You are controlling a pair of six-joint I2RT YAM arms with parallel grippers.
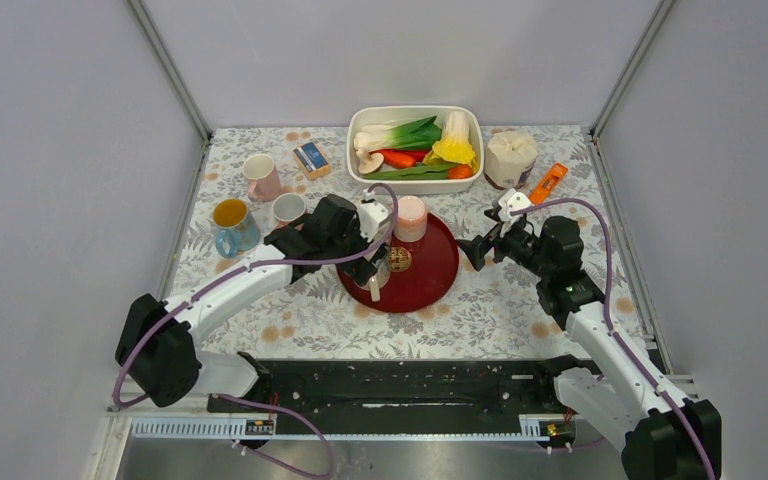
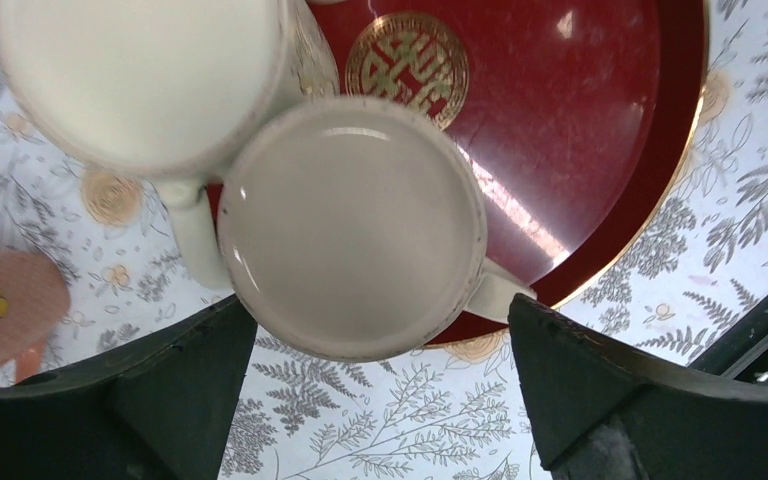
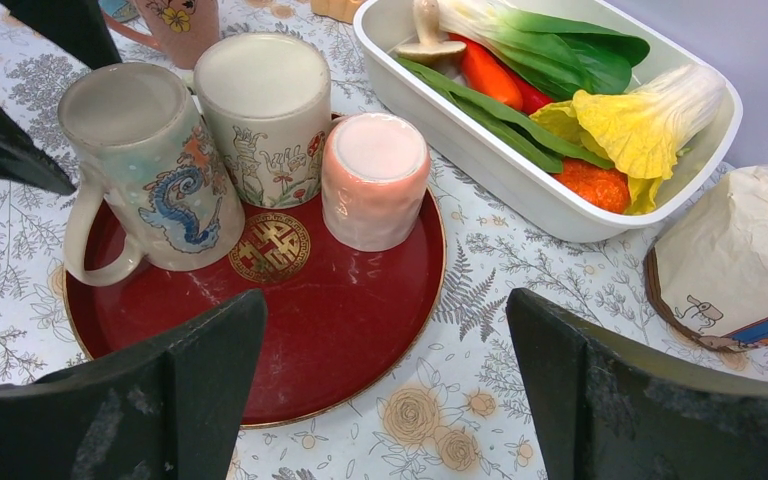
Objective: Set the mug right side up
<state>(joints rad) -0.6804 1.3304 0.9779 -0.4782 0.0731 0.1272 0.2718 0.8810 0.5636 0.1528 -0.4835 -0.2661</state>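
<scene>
Three mugs stand upside down on the red tray (image 3: 340, 330): a dragon-painted mug with a handle (image 3: 150, 170), a white illustrated mug (image 3: 265, 110) and a pink cup (image 3: 375, 180). My left gripper (image 2: 385, 400) is open and empty, right above the dragon mug's base (image 2: 350, 225), with its fingers wide apart on either side and not touching it. The white mug's base (image 2: 140, 70) is next to it. In the top view the left gripper (image 1: 373, 280) covers the tray's left side. My right gripper (image 1: 472, 250) is open and empty, just right of the tray (image 1: 430, 280).
A white tub of vegetables (image 1: 415, 145) stands behind the tray. Upright mugs stand at the left: pink (image 1: 260, 177), blue (image 1: 232, 225) and small pink (image 1: 288, 208). A paper-wrapped bundle (image 1: 510, 158), an orange object (image 1: 548, 182) and a small box (image 1: 311, 160) lie at the back.
</scene>
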